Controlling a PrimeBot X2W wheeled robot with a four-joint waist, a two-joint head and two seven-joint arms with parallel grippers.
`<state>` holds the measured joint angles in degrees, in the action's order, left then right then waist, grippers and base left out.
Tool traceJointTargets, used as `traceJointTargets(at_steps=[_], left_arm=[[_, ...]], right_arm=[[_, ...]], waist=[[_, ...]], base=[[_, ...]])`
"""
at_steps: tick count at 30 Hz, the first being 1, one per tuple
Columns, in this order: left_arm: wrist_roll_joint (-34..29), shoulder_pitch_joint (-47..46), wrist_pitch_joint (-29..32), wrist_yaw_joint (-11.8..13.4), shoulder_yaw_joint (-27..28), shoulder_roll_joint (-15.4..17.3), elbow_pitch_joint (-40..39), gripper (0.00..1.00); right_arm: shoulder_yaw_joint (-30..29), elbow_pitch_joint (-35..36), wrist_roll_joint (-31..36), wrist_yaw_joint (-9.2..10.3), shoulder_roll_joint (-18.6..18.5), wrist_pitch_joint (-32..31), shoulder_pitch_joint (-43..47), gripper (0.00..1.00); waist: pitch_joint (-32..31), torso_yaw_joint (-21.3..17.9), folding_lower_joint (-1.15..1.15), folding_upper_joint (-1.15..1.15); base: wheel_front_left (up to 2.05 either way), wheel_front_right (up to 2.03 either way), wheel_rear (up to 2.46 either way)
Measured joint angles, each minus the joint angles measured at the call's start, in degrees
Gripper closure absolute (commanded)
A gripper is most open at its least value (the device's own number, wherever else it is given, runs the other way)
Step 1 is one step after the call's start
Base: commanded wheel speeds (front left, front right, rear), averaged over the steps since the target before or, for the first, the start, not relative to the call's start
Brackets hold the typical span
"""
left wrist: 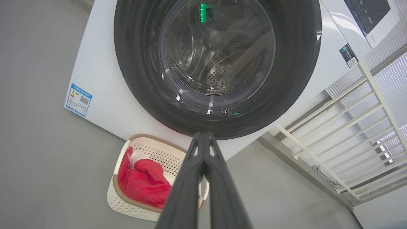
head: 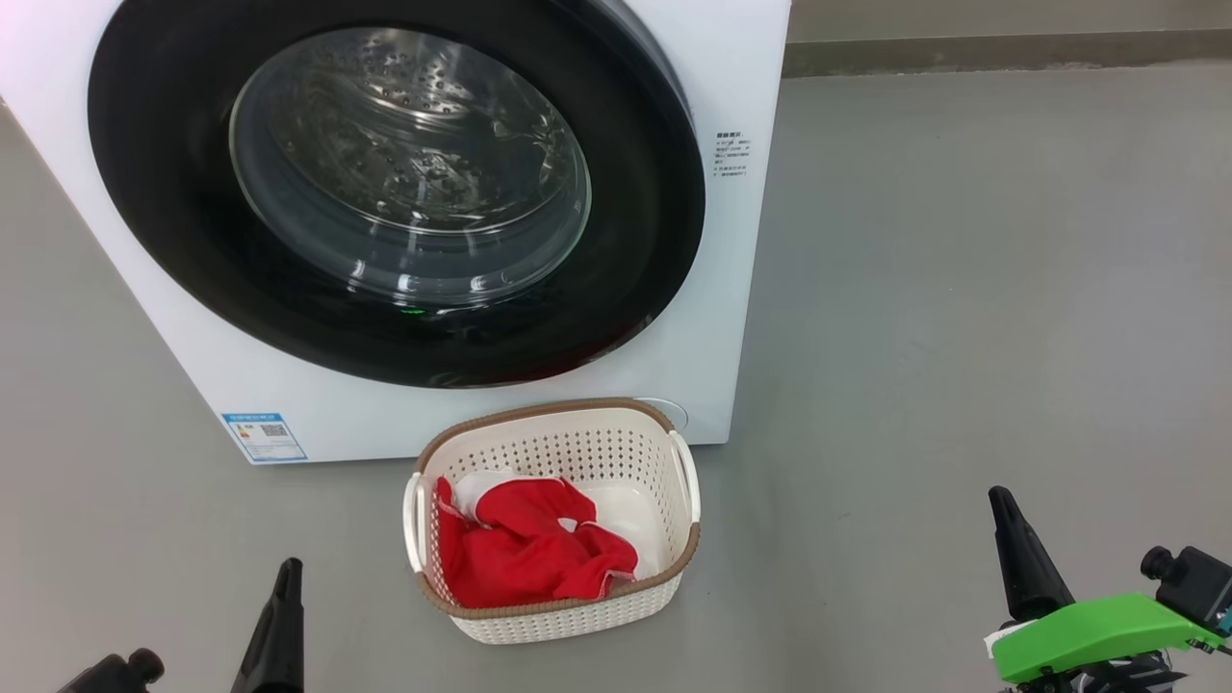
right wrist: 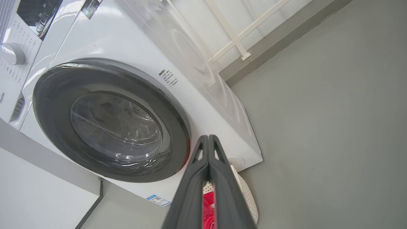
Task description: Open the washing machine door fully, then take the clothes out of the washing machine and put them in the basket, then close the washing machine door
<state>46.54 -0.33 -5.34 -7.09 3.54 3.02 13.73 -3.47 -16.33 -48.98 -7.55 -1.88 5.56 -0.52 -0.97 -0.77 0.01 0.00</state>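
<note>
— Where did we find the clothes (head: 525, 549)?
— We saw them heaped in the basket (head: 568, 621), which stood on the floor (head: 962, 289) just before the washing machine (head: 731, 289).
— And the washing machine door (head: 154, 192)?
— It lay flat against the front; through its glass we saw bare steel drum.
— Our claws?
— The left claw (left wrist: 203, 140) and the right claw (right wrist: 209, 141) were each pressed together, pinching nothing, both apart from the basket.

Logged plain grey floor (head: 962, 289), evenly lit. Noted darker skirting strip (head: 1001, 50) along floor's far edge, pale wall (head: 1001, 17) above floor, white barred railing (left wrist: 370, 79) at floor's edge.
</note>
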Motion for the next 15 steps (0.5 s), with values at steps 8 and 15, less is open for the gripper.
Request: traceJointTargets(at_steps=[8, 15], left_arm=[[5.01, 0.01, 1.31, 0.0, 0.09, -0.02, 0.09, 1.0], [9.31, -0.09, 2.33, 0.0, 0.19, -0.11, 0.27, 1.0]], right_arm=[[-0.65, 0.03, -4.7, 0.0, 0.0, -1.16, -0.03, 1.0], [-1.15, 0.04, -8.64, 0.0, 0.0, -2.38, -0.54, 1.0]], waist=[[0.13, 0.09, 0.0, 0.0], [0.24, 0.16, 0.0, 0.0]], base=[[0.0, 0.0, 0.0], [0.0, 0.0, 0.0]])
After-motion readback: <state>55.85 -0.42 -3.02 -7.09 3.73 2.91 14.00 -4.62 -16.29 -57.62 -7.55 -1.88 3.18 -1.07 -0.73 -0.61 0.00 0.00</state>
